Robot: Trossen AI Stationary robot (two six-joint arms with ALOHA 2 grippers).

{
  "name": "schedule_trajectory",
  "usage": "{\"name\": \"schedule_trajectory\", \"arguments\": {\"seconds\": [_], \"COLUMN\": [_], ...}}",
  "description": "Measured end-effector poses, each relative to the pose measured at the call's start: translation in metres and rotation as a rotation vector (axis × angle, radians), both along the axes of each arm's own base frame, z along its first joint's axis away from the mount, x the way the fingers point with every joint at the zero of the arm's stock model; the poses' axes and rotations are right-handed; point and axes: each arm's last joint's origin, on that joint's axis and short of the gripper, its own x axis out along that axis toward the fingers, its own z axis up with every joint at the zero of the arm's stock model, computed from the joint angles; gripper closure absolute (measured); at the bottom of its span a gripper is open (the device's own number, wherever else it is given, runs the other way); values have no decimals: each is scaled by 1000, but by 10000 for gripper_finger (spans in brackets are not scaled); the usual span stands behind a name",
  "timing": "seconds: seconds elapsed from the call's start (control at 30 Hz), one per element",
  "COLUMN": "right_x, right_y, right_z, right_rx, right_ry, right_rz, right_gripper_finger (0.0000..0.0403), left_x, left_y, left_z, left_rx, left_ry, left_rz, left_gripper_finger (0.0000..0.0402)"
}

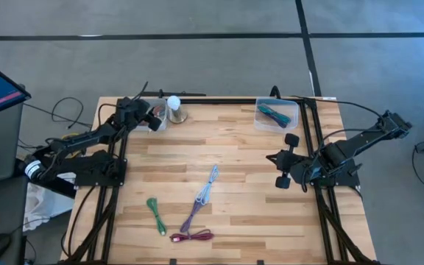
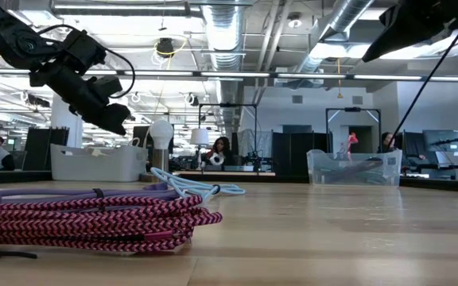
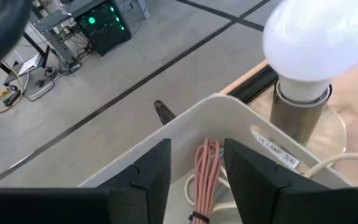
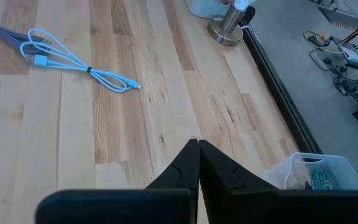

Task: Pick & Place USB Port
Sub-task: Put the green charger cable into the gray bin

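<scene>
The left tool (image 3: 194,180) hangs over the white bin (image 1: 155,118) at the worktop's far left corner, beside the bulb lamp (image 1: 174,109). Its fingers are spread, with a coiled pink cable (image 3: 205,171) lying in the bin just below the gap; nothing looks gripped, so I take this as the drop-off, cable released.

The right tool (image 4: 197,163) waits clenched and empty near the right edge, not far from the clear bin (image 1: 277,114) of dark cables at the far right corner.

Four cables lie loose towards the near edge: green (image 1: 155,214), purple (image 1: 194,213), light blue (image 1: 210,185) and magenta (image 1: 192,236).

Next, I'd guess, the left arm must lift clear of the bin wall and swing to the near edge for another cable.
</scene>
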Motion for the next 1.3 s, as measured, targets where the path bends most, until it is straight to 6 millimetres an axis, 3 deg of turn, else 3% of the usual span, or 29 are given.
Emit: {"name": "schedule_trajectory", "arguments": {"seconds": [0.13, 0.33, 0.67, 0.83, 1.03, 1.3], "right_x": [2, 5, 12, 16, 18, 18], "right_y": [1, 1, -16, -25, -29, -22], "right_z": [2, 5, 8, 10, 11, 10], "right_rx": [17, 16, 9, 22, 29, 96], "right_ry": [-33, -82, -115, -150, -169, -139], "right_rz": [0, -22, -137, -195, -217, -122], "right_gripper_finger": [403, 403, 403, 403, 403, 403], "left_x": [2, 20, 66, 89, 112, 114], "left_y": [1, -7, -58, -74, -70, -71], "left_z": [4, 20, 42, 53, 55, 62], "left_rx": [-4, -29, -5, 26, 12, 33], "left_ry": [-96, -379, -466, -449, -422, -467], "left_rz": [-10, -403, -755, -767, -765, -805], "left_gripper_finger": [253, 271, 323, 343, 362, 373]}}
